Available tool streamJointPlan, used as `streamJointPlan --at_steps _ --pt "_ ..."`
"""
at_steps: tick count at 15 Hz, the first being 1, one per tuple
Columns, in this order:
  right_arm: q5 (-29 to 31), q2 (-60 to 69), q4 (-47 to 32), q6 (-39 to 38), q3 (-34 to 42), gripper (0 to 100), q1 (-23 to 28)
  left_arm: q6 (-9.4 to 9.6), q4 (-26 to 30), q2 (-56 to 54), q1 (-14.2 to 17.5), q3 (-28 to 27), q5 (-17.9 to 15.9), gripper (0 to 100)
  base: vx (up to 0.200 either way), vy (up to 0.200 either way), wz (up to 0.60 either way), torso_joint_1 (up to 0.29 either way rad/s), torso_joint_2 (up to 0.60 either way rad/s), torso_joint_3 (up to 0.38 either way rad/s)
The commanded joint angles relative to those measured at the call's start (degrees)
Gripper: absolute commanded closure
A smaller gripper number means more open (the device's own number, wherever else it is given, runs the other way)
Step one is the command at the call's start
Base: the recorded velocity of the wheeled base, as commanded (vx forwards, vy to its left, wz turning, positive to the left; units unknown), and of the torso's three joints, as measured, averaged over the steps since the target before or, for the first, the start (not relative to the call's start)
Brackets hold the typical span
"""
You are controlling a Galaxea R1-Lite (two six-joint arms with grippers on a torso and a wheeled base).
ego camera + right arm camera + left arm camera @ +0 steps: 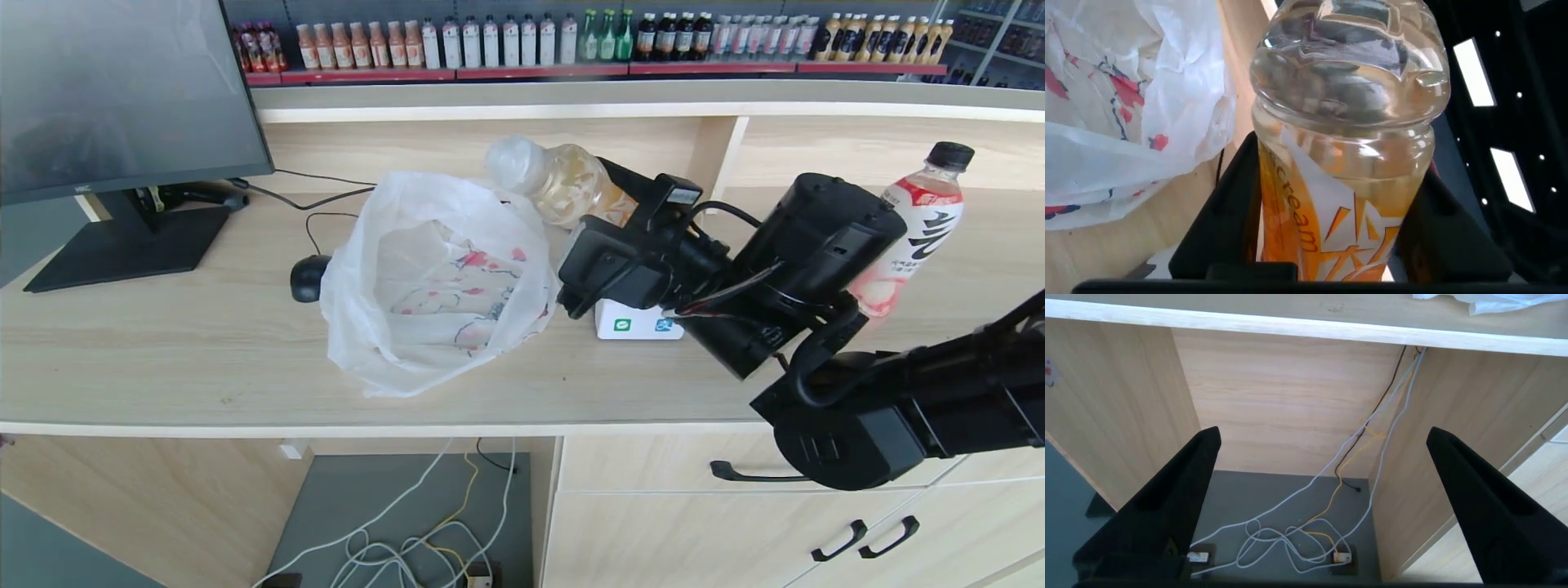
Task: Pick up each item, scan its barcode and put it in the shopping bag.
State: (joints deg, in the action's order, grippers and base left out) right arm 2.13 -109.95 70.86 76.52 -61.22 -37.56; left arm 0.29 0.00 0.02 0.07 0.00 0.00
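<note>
The right gripper [611,206] is closed on a bottle [563,184], its fingers [1221,212] pressed against both sides of the orange label. The bottle is clear with pale yellow drink in it. It is held tilted above the counter [163,359], its rounded end pointing away from the gripper, just beside the right rim of the bag [441,286]. Below the gripper a white box [637,325] sits on the counter, near the bag. The bag is white plastic with red print and stands with its mouth open. A second bottle [922,220], with a black cap and pink label, stands upright farther right, well apart from the bag. A mouse [309,278] lies just left of the bag, and a monitor [122,90] stands beyond it. The left gripper [1323,514] is just off the counter's front edge with its fingers spread wide and nothing between them, above cables [1290,539] on the floor.
</note>
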Motion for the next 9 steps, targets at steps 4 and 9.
streamJointPlan --at_steps 4,9 --pt "-3.54 1.31 -1.52 1.09 0.31 100 3.63 0.06 0.0 -0.02 0.01 0.0 0.0 0 0.0 0.0 0.0 0.0 0.0 0.0" --pt "-3.63 1.31 -1.52 2.41 1.54 100 3.63 0.06 0.0 -0.02 0.01 0.0 0.0 0 0.0 0.0 0.0 0.0 0.0 0.0"
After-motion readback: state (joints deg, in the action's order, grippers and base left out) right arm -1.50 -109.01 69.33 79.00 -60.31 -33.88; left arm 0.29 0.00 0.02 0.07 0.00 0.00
